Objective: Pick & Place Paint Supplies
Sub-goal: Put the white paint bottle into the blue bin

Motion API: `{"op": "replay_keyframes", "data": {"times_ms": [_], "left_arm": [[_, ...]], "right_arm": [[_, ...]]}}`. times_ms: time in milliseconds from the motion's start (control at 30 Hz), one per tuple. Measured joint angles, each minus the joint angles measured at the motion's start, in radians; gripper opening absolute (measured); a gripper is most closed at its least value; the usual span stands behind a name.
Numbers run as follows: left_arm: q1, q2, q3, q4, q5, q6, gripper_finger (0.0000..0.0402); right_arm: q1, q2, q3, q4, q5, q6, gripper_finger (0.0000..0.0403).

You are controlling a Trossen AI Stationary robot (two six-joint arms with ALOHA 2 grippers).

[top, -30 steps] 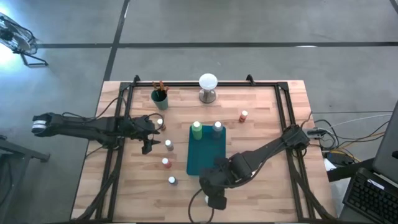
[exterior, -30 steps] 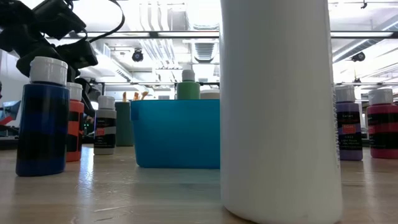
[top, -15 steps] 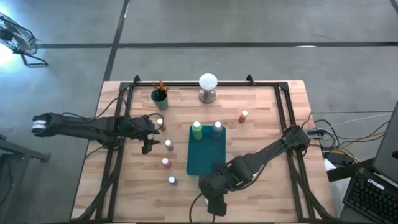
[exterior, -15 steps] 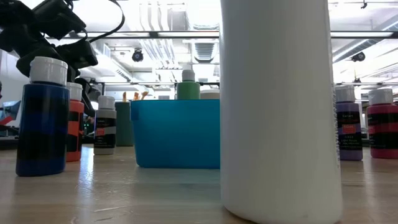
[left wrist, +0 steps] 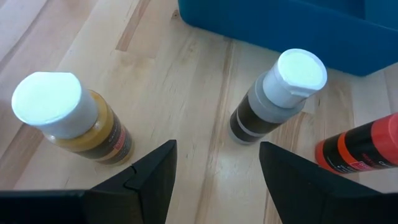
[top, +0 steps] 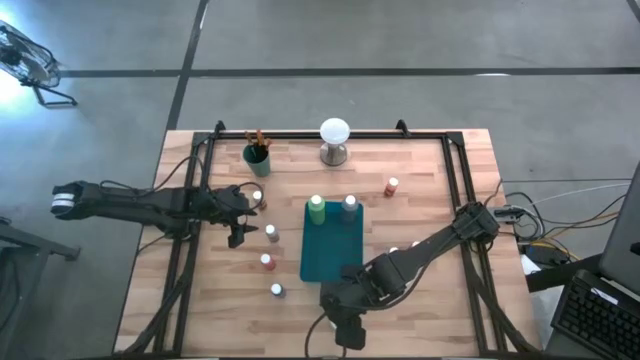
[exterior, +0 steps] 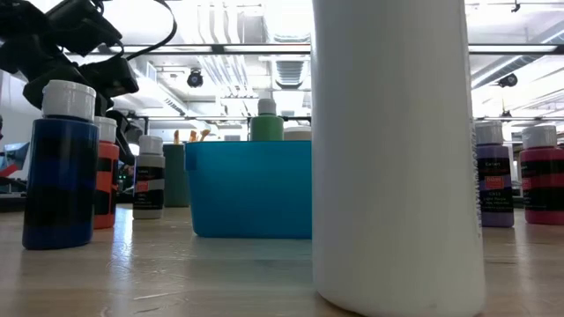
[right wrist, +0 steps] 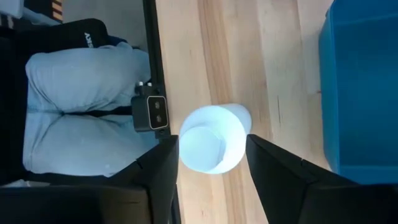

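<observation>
Barely anything's shifted over the last second: only the right arm has slid a touch toward the tabletop's (top: 420, 180) near edge, everything else is parked exactly as before.

The white bottle (right wrist: 212, 142) is the target right now. It stands upright near the front edge, just beside the blue bin (top: 332, 240), and it fills the middle of the low view. The right pincer (right wrist: 211, 163) is over it looking straight down, fingers spread wide with the cap showing between them, not touching yet. So I'd call this the line-up before the grab. Next move probably needs a straight drop so the fingers straddle the body, then a squeeze and a lift into the bin. It sits close to the edge, so a sideways nudge could tip it off.

The right arm stretches in from the tabletop's right side, elbow bent, wrist pointing down.

The left pincer (left wrist: 214, 171) hangs open too, between a mustard bottle (left wrist: 68, 121) and a dark bottle (left wrist: 273, 99), with a red-orange bottle (left wrist: 357, 152) close by. Its arm reaches in low from the left.

A green bottle (top: 316, 208) and a grey bottle (top: 350, 205) are already in the bin.
</observation>
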Motion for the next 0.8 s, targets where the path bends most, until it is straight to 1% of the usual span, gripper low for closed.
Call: {"op": "replay_keyframes", "data": {"times_ms": [200, 467, 800], "left_arm": [[0.0, 0.0, 0.0, 0.0, 0.0, 0.0, 0.0234], [0.0, 0.0, 0.0, 0.0, 0.0, 0.0, 0.0234], [0.0, 0.0, 0.0, 0.0, 0.0, 0.0, 0.0234]], "right_arm": [[0.001, 0.0, 0.0, -0.01, -0.019, -0.002, 0.0171], [0.01, 0.0, 0.0, -0.043, -0.027, -0.039, 0.0179], [0.007, 0.003, -0.002, -0.04, -0.027, -0.03, 0.0153]]}}
